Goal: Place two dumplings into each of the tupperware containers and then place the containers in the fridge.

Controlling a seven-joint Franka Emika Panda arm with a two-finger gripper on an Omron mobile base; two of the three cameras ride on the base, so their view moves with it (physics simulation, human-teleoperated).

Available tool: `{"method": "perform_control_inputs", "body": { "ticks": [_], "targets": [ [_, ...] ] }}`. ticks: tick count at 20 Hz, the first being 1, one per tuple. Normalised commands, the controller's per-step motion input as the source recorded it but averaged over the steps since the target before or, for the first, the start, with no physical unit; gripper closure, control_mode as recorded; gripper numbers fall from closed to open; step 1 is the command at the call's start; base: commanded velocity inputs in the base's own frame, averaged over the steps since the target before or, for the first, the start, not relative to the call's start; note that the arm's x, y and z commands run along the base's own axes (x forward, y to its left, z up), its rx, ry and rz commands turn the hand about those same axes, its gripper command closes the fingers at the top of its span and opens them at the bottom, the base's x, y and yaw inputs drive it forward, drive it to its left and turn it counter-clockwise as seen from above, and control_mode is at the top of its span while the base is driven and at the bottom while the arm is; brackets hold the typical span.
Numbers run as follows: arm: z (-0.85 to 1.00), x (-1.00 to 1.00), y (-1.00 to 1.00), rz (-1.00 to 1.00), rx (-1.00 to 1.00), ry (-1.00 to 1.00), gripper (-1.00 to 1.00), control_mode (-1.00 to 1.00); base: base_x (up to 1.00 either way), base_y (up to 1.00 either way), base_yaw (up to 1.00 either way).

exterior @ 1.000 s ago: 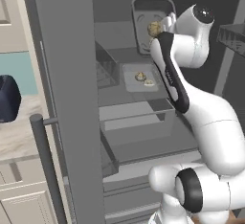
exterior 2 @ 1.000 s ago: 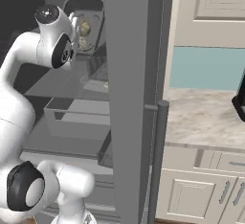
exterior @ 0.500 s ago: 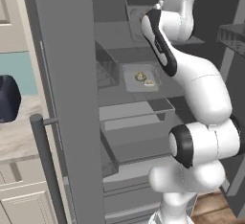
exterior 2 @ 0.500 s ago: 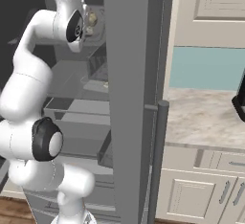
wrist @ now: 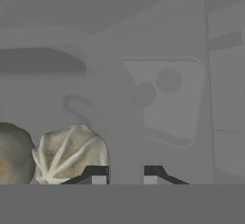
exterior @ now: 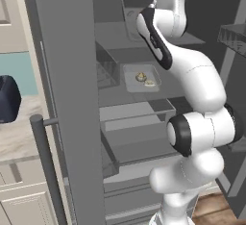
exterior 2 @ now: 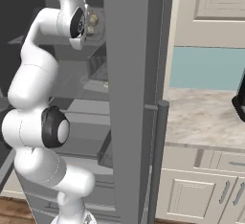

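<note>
My gripper (wrist: 125, 173) is shut on the rim of one tupperware container (exterior: 133, 4), held high inside the open fridge (exterior: 67, 75) at the level of the upper shelf. Two dumplings (wrist: 72, 153) lie in it just left of my fingertips; from the right base view they show as dumplings (exterior 2: 93, 21) beside the hand. The other tupperware container (exterior: 141, 79) rests on the middle shelf with two dumplings in it. The hand view shows that container (wrist: 182, 122) below, through the translucent wall.
The fridge door (exterior 2: 129, 74) with its bar handle (exterior 2: 158, 161) stands open beside the arm. Drawers (exterior: 137, 123) sit below the middle shelf. Door shelves (exterior: 235, 36) stand on the right. A dark blue object (exterior: 7, 99) sits on the marble counter (exterior 2: 206, 122).
The arm has straightened upward and carried the held container a little higher and deeper into the fridge, at the upper shelf level. The other container has not moved.
</note>
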Motion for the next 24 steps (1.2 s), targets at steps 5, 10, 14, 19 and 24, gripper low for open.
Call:
{"method": "perform_control_inputs", "body": {
  "ticks": [5, 10, 14, 19, 24],
  "targets": [
    [-0.21, 0.31, 0.09, 0.00, 0.00, -0.02, 1.00, -1.00, 0.00, 0.00, 0.00],
    [-0.05, 0.16, 0.06, 0.00, 0.00, 0.00, -1.00, -1.00, 0.00, 0.00, 0.00],
    [0.00, 0.00, 0.00, 0.00, 0.00, -0.01, -1.00, -1.00, 0.00, 0.00, 0.00],
    [0.00, -0.01, 0.00, 0.00, 0.08, -0.30, -1.00, -1.00, 0.00, 0.00, 0.00],
    [0.01, -0.53, -0.03, -0.02, 0.10, -0.49, -1.00, -1.00, 0.00, 0.00, 0.00]
  ]
}}
